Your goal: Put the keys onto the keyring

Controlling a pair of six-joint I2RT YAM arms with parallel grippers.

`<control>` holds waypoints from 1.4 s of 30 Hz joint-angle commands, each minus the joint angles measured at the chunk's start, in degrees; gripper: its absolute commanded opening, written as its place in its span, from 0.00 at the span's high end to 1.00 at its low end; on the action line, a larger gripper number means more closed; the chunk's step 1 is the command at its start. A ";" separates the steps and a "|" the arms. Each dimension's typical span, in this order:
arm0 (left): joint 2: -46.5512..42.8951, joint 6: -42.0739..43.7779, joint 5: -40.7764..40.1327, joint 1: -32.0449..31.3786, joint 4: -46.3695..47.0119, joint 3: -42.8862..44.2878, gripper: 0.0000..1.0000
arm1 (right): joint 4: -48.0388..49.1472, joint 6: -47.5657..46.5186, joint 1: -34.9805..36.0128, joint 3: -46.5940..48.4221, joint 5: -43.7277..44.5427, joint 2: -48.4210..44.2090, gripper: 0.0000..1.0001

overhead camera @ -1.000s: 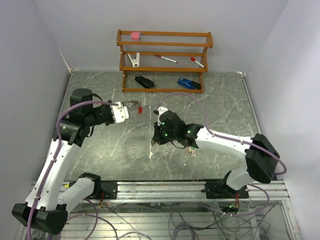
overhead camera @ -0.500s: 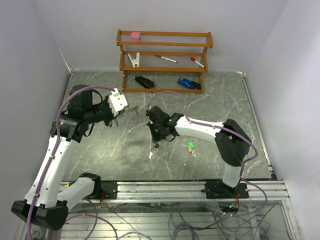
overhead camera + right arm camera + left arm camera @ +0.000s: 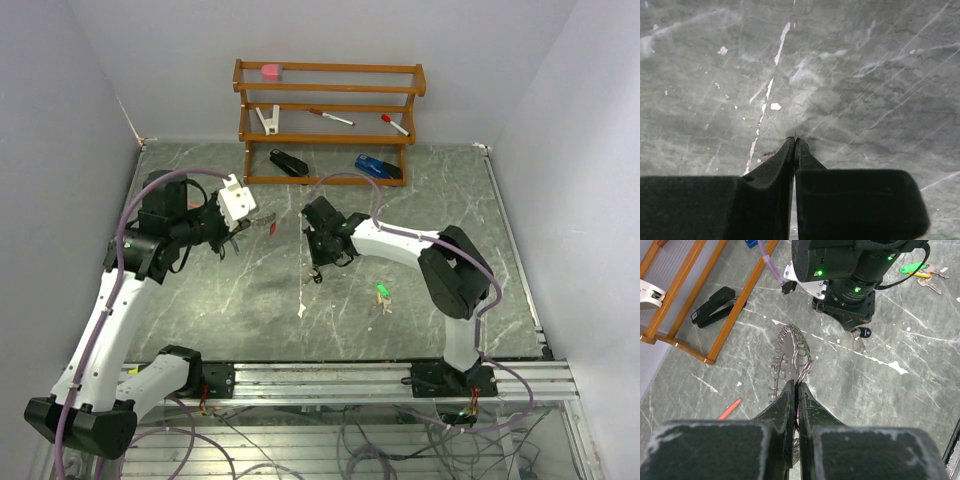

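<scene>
Overhead, the left pincer (image 3: 251,220) is raised over the left-centre of the dark marbled worktop (image 3: 200,300). The keyring (image 3: 263,222) sticks out from its tips toward the right arm. The right pincer (image 3: 317,268) points down near the middle of the worktop, close to the keyring but apart from it. A green-tagged key (image 3: 381,291) lies on the worktop to the right of that pincer, with a few loose keys (image 3: 384,305) just beside it. A wooden rack (image 3: 330,120) stands at the far edge.

From the left wrist, the left pincer's jaws are pressed together on the thin wire of the keyring. The hoop reaches out past the tips, with its many small wire coils fanned along it. Beyond the ring the right pincer hangs with green lamps lit on its wrist, and a black-headed key (image 3: 860,333) sits at its lower end. Whether that key touches the worktop cannot be told. A black stapler (image 3: 715,305) lies on the worktop beside the rack's lowest rail.

From the right wrist, the right pincer's jaws are almost shut, with only a tiny gap between them. Only a thin metal edge pokes out between the tips, and how much of the key is gripped is hidden. Below lies bare marbled worktop with pale streaks and white flecks.
</scene>
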 commanded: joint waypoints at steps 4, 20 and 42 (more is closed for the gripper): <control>1.10 -0.46 3.56 -0.20 1.51 2.09 0.93 | 0.84 -1.58 -1.60 2.23 3.06 0.01 0.67; 6.21 0.65 14.69 -0.29 -8.89 6.50 0.93 | 18.67 -20.96 -3.40 -6.20 -13.88 -30.41 0.65; 13.43 6.40 14.37 -0.90 -17.09 9.73 0.93 | 21.79 -19.06 3.96 -0.37 -31.05 -25.83 0.70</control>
